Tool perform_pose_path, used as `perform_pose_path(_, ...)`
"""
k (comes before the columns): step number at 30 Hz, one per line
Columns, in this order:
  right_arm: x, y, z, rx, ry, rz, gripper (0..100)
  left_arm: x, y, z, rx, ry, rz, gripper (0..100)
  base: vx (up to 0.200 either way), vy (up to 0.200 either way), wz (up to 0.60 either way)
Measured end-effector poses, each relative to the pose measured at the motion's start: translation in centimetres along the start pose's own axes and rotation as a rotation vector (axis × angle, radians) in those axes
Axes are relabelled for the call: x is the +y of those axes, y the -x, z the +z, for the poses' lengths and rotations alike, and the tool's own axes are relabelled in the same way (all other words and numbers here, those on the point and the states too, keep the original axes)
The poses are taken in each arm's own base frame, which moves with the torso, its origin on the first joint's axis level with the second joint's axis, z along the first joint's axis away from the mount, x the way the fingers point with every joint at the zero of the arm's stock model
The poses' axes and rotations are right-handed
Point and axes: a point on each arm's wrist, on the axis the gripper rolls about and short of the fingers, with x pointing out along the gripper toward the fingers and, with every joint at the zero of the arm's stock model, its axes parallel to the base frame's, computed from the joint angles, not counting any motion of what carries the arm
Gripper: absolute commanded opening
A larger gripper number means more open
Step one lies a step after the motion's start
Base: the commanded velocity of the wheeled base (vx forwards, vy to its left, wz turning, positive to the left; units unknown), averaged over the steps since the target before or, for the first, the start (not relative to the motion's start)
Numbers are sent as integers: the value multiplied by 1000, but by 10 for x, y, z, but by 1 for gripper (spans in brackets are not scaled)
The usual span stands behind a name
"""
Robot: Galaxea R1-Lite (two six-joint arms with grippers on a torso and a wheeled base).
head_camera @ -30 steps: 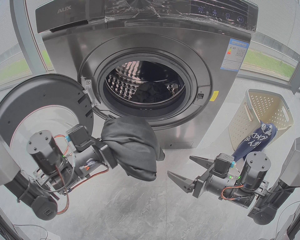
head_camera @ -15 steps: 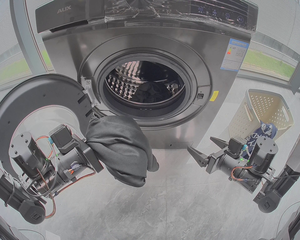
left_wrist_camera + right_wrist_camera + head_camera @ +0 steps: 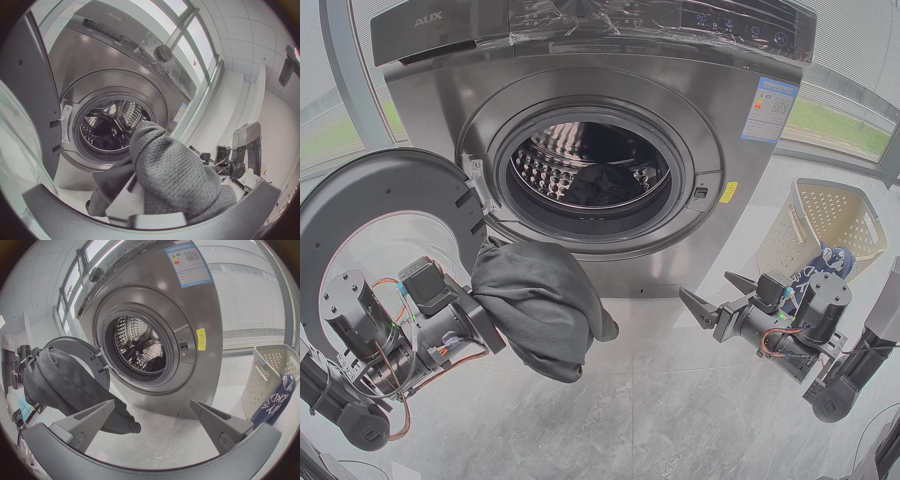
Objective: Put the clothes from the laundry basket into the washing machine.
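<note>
A dark grey garment (image 3: 540,300) hangs bunched over my left gripper (image 3: 140,200), which is shut on it, low in front of the washing machine (image 3: 650,94) and left of its round opening (image 3: 590,172). Another dark piece of clothing (image 3: 600,184) lies inside the drum. My right gripper (image 3: 706,286) is open and holds nothing, low at the right beside the beige laundry basket (image 3: 831,219). A navy printed garment (image 3: 822,265) hangs over the basket's near rim, behind the right wrist.
The machine's round door (image 3: 381,187) stands swung open to the left, just behind my left arm. Grey tiled floor (image 3: 637,400) lies open between the two arms. Windows run behind the machine on both sides.
My left arm has drawn slightly leftward with the grey garment. My right gripper, still open, has moved right toward the basket.
</note>
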Motion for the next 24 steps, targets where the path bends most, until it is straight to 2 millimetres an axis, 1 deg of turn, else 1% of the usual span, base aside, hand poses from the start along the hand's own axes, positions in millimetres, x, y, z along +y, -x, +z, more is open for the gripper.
perform_pose_path(3,1,0,0,1,-1,3,100,0,0,0,2,-2,0,0,200,0,0)
perform_pose_path(9,3,0,-2,6,-3,9,100,0,2,-4,17,0,1,0,0,0,0)
perform_pose_path(12,3,1,-2,10,-3,10,100,0,1,-6,24,-6,7,0,0,200,0)
perform_pose_path(17,5,1,-3,12,-3,15,100,2,0,-9,36,-43,13,0,0,0,0)
perform_pose_path(24,5,1,-3,12,-3,15,100,2,-1,-12,48,-46,10,0,0,0,0)
